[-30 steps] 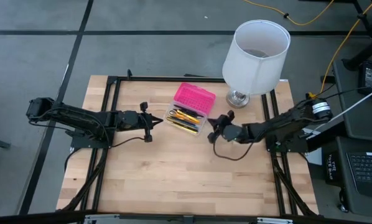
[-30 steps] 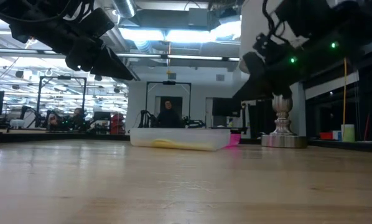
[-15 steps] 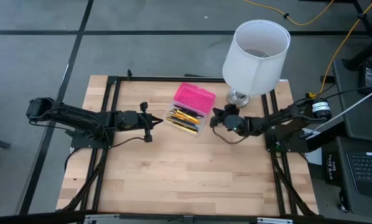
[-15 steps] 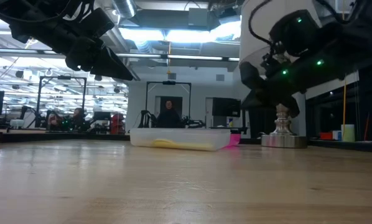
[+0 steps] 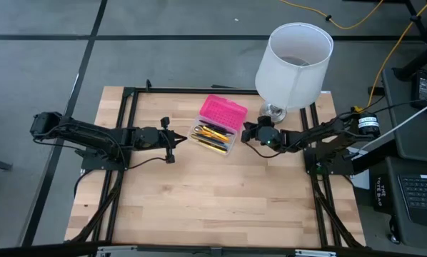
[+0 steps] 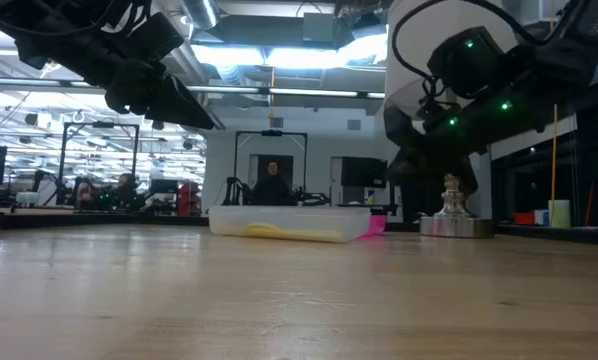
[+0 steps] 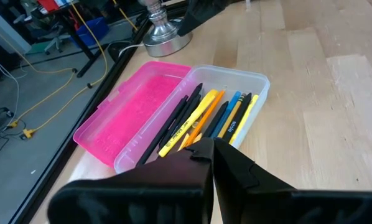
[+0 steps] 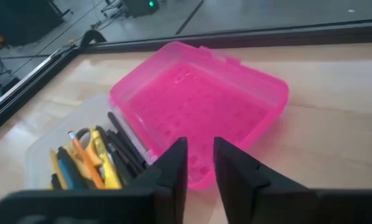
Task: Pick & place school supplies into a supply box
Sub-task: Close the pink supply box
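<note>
One pencil case [image 5: 218, 126] lies open on the wooden table [image 5: 213, 207], its pink half [image 8: 201, 106] flat beside the clear half [image 7: 248, 84], which holds a loose bundle of pens and pencils [image 7: 204, 118] in black, yellow, orange and blue. Two arms flank it: the left gripper [image 5: 172, 140], fingers pressed together and empty, hangs just beside the clear half. The right gripper [image 5: 248, 133] hovers near the pink half with a narrow gap between its fingers [image 8: 173, 165], holding nothing, close to the one white lamp [image 5: 293, 61].

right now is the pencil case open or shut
Open. The supply box lies spread flat: its pink half is folded back empty, while the clear half holds the pens and pencils.
</note>
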{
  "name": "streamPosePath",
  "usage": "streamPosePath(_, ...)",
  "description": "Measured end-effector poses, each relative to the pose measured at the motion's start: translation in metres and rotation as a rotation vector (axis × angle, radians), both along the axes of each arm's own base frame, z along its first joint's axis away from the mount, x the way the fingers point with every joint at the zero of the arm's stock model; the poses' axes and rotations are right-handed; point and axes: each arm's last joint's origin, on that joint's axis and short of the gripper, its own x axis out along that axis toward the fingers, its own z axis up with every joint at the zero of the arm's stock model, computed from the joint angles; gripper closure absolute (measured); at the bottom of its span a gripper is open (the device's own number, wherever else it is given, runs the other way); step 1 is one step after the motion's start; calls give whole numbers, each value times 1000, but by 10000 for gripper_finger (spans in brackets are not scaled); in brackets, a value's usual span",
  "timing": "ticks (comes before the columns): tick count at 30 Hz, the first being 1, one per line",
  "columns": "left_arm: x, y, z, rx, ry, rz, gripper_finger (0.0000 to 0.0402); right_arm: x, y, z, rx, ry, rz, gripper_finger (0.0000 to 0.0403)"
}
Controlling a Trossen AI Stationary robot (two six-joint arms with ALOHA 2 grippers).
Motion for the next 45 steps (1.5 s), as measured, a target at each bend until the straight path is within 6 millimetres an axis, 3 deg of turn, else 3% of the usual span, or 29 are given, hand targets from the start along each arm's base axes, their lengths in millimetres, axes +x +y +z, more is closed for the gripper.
streamPosePath(12, 0, 0, 0, -1, 0, 1, 398, -4, -16, 0, 81, -98, -125, 251)
streamPosePath(26, 0, 0, 0, 0, 0, 0, 398, -7, -28, -4, 96, -77, -150, 249)
streamPosePath(36, 0, 0, 0, 1, 0, 0, 399, -4, -30, -31, 141, -21, -201, 249)
streamPosePath(45, 0, 0, 0, 1, 0, 0, 396, 17, -49, -30, 117, 17, -200, 249)
